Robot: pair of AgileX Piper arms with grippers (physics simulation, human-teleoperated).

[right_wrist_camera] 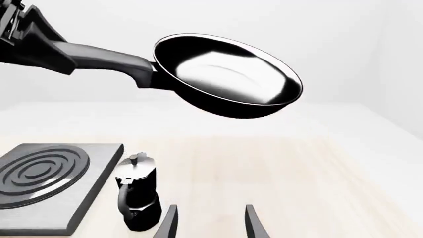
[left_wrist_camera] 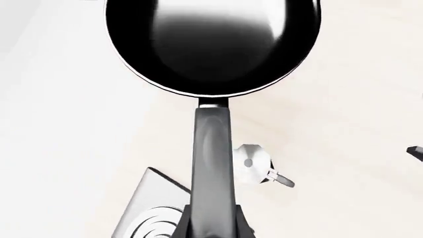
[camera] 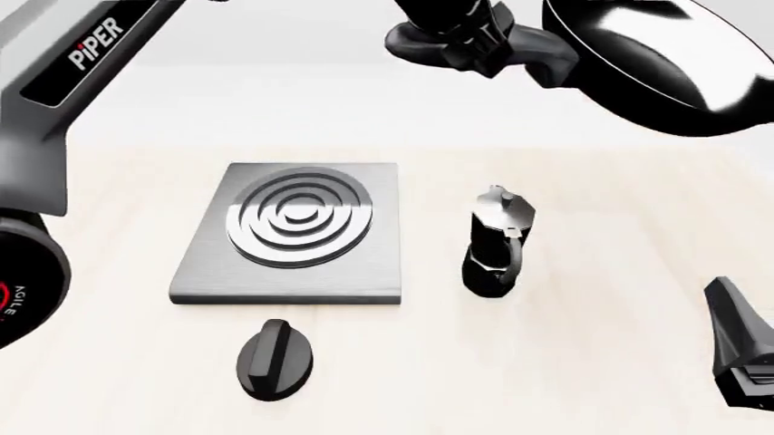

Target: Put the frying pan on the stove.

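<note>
The frying pan (camera: 662,63) hangs high in the air at the far right, well above the table and tilted; it is glossy black with a thin pale rim. My left gripper (camera: 502,47) is shut on its dark grey handle (left_wrist_camera: 213,158), which runs straight out to the frying pan (left_wrist_camera: 211,44) in the left wrist view. The stove (camera: 290,234), a grey square plate with silver rings, lies flat on the table to the left of and below the pan, with nothing on it. My right gripper (right_wrist_camera: 210,224) is open and low at the near right, holding nothing.
A black-and-silver moka pot (camera: 496,246) stands upright just right of the stove, roughly under the pan's handle. A black oval knob (camera: 275,361) lies in front of the stove. The left arm (camera: 85,54) crosses the upper left of the front view.
</note>
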